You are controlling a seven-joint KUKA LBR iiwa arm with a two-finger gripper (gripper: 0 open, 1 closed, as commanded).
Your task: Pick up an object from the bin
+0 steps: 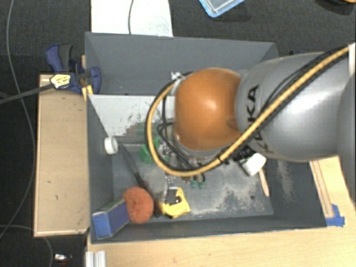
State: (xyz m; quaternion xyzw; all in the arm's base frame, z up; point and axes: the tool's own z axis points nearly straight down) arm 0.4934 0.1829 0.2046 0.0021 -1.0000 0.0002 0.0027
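My gripper [177, 163] sits low in the middle of the bin, largely covered by the orange dome on the wrist. Just below it, by the front wall, lies a yellow tape measure [174, 206]. Left of that rests an orange-brown ball [138, 204], touching a blue block [109, 220] in the front left corner. A green thing [146, 152] peeks out at the gripper's left side. Whether anything is between the jaws is hidden.
A white cap [110, 144] lies by the left wall, with a thin dark stick [132, 170] running from it toward the ball. Under the arm at the right lie a white piece [255, 164] and a wooden stick [263, 184]. The arm covers the bin's right half.
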